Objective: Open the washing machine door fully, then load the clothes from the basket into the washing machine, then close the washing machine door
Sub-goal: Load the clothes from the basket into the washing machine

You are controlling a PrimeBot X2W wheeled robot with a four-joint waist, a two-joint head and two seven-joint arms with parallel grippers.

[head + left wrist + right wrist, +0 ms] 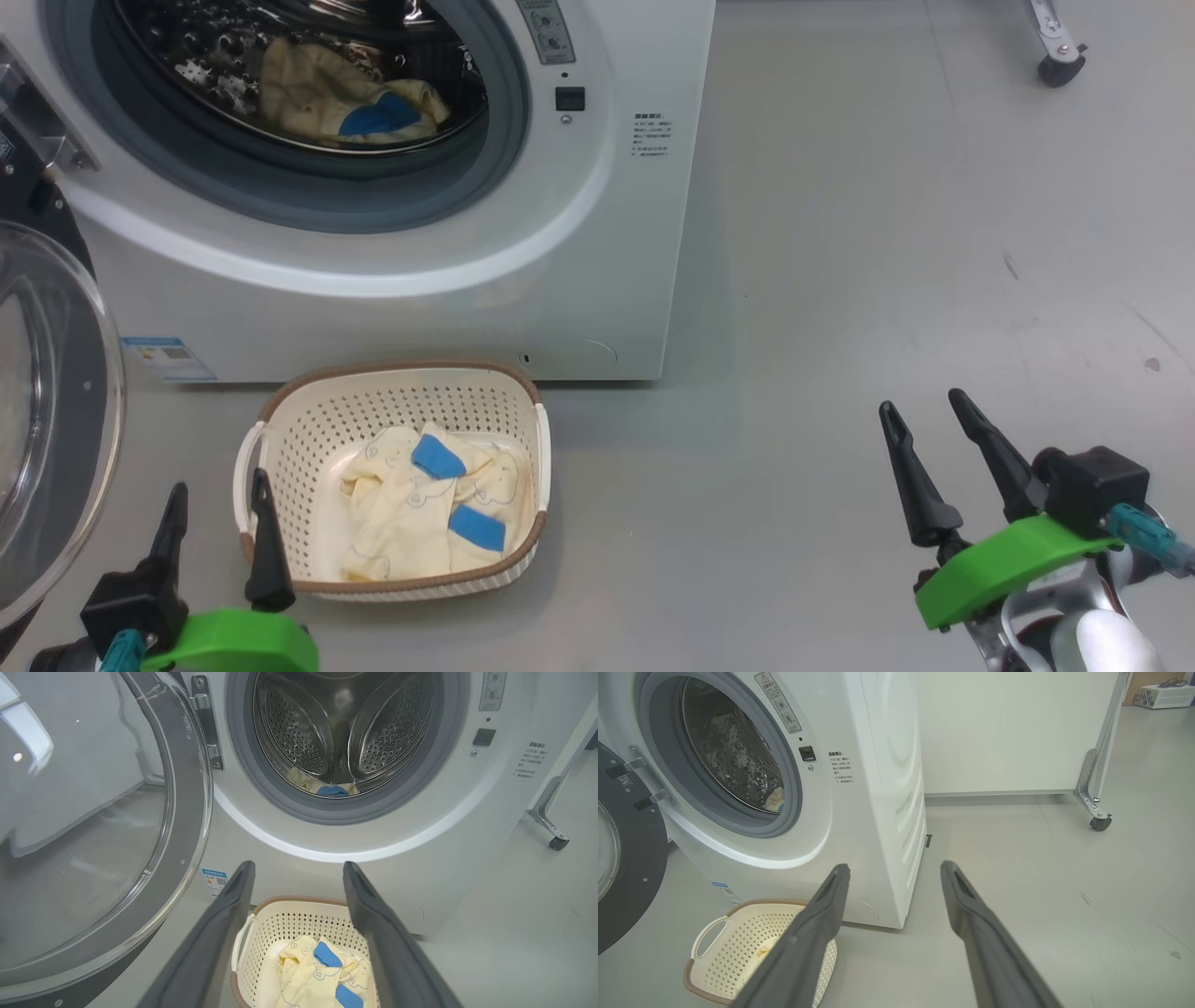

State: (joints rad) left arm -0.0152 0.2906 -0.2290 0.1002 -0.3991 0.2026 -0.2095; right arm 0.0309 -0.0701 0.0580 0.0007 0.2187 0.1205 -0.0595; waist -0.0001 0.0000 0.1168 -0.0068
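Holds left tool spread wide, empty, just beside basket near-left rim; right tool likewise wide and empty over floor, well right of washing machine. Shows washing machine door swung open at left, clothes in basket on floor before machine, one more garment in drum.

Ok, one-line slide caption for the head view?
Washing machine door open, one garment in the drum, more clothes in the basket; left end effector and right end effector open, empty.
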